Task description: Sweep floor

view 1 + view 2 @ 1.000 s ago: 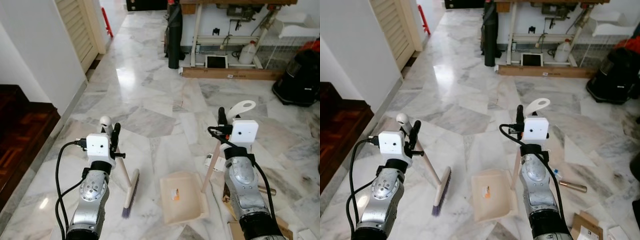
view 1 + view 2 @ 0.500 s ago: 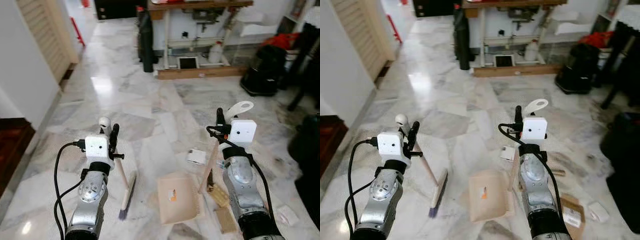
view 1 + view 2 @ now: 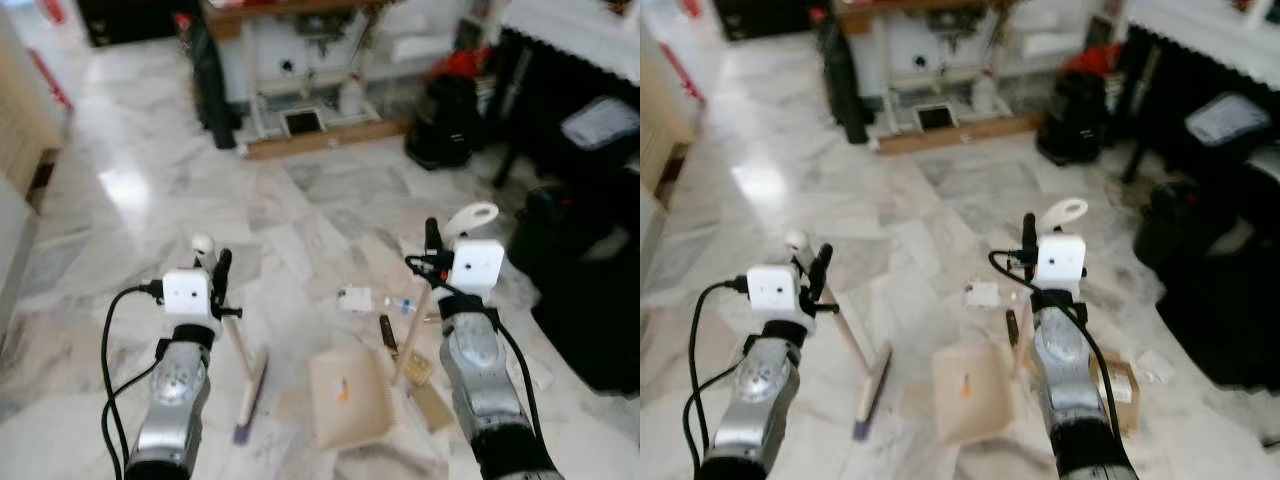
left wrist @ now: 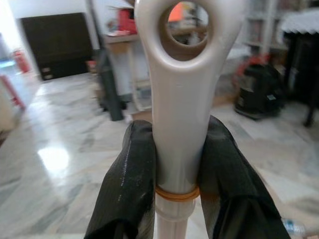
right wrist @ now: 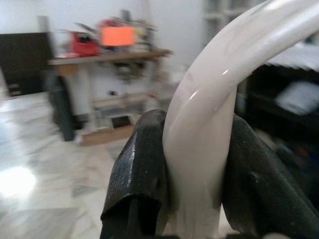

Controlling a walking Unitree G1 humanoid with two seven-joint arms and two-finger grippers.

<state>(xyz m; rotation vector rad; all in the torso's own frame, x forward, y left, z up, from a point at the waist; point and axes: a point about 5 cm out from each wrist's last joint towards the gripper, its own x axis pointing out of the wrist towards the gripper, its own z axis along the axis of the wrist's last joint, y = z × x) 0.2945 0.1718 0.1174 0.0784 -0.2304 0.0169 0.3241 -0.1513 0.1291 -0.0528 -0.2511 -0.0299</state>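
Since a second ago the whole view has swung toward the robot's right, so the white wall and dark wooden step on the left have slid out and a white-draped table [image 3: 590,40] with dark bulky shapes beneath it has come in on the right; both arms keep the same pose in front of the camera. Both head views are somewhat blurred. On the left, the left gripper [image 4: 175,164] pinches the pale handle of the broom [image 3: 250,385] just below its ring-shaped end, one black finger [image 4: 132,179] on each side, and the broom slants down to its brush head on the marble floor [image 3: 140,200] ahead of the left arm. On the right, the right gripper [image 5: 197,164] is pressed around the curved cream handle of the dustpan [image 3: 348,395], whose tan pan rests flat on the floor between the two arms, just right of the brush head. Litter lies around and beyond the pan: a small white card or packet [image 3: 354,298] ahead of it, a thin dark stick-like object [image 3: 386,335] near its far right corner, what looks like a small clear bottle [image 3: 402,304] beside the card, and flat brown cardboard pieces [image 3: 1118,385] by the right arm. Farther off, a wooden workbench [image 3: 300,60] stands against the wall with a dark upright roll [image 3: 208,75] at its left leg, a white jug [image 3: 350,95] beneath it and a long wooden plank [image 3: 325,140] on the floor in front, and a black vacuum-like machine [image 3: 440,135] sits to its right.
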